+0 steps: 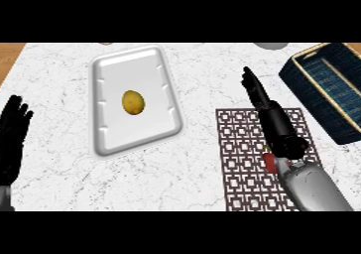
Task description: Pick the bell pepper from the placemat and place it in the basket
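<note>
Right hand over the placemat, bell pepper barely showing beneath it

The right hand's fingers stretch straight, gripping nothing, above the placemat; a red sliver of bell pepper peeks beside the wrist. The basket stands right; the left hand rests open at the desk's left edge.

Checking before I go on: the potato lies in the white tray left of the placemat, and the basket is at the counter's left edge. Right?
Not quite. The head view shows the basket at the counter's right edge, beyond the placemat. The potato does lie in the white tray, left of the placemat.
</note>
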Controlling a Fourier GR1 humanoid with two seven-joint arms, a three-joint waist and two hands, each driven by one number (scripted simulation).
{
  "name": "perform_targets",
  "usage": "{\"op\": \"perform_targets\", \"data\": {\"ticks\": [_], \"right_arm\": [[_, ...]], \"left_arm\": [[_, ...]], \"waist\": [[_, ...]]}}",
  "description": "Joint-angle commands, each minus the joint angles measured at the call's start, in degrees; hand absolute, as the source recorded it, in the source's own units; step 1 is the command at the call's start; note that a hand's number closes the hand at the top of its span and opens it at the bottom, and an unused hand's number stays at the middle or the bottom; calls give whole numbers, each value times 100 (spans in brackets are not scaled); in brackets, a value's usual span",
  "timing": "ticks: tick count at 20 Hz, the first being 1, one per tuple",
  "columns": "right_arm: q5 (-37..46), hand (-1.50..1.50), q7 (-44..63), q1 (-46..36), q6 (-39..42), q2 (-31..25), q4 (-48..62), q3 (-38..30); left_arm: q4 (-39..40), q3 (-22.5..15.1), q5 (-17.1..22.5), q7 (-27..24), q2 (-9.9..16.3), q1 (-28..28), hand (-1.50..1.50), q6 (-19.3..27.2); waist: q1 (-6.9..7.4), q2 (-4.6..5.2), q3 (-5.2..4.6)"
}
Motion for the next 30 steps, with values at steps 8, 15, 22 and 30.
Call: {"op": "perform_targets", "data": {"ticks": [8, 15, 22, 30], "right_arm": [[-142, 150, -1988, -857, 3288, -1751, -303, 2], [2198, -150, -3128, 569, 1259, -851, -1086, 1160], [2327, -150, -184, 646, 2091, -1763, -2699, 807], [3404, -150, 2184, -310, 2921, -3020, -3384, -152]], "left_arm": [[413, -575, 4, 658, -97, -583, 0, -542], [685, -480, 73, 930, -81, -862, 0, -764], [956, -356, -31, 607, -176, -753, 0, -897], [1050, -225, 88, 942, -52, -1015, 0, -963]], "waist": [[118, 24, 47], [71, -102, 34], [-4, -146, 10], [-74, -167, -3]]}}
